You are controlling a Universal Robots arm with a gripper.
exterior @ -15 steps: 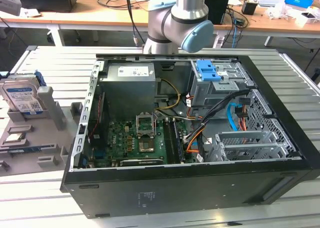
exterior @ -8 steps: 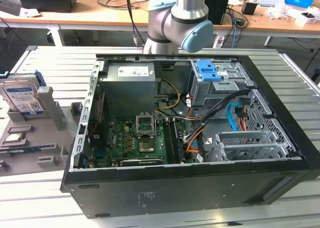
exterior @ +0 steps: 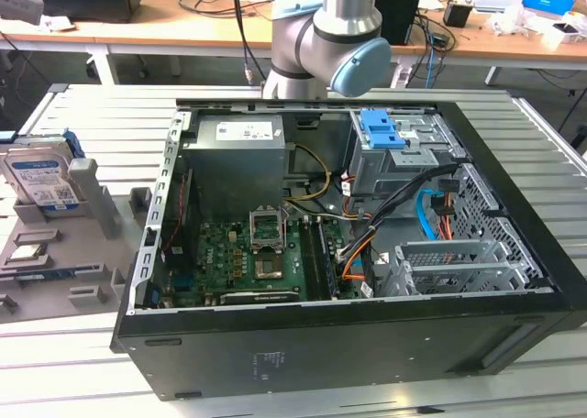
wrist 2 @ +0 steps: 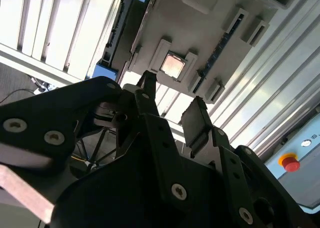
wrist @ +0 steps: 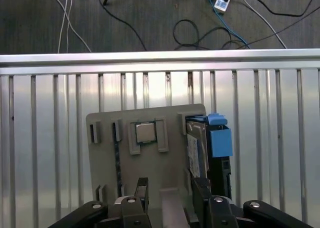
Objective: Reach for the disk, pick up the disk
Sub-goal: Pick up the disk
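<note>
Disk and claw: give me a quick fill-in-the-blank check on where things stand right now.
1. The disk carries a ___ rail along its edge.
2. The claw is ___, holding nothing.
3. In the exterior view, the disk sits on that view's ___ of the computer case.
Missing words: blue; open; left.

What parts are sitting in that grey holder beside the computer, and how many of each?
Disk: 1
Small square chip: 1
Long thin circuit strip: 1
Total: 3 in the grey holder
</note>
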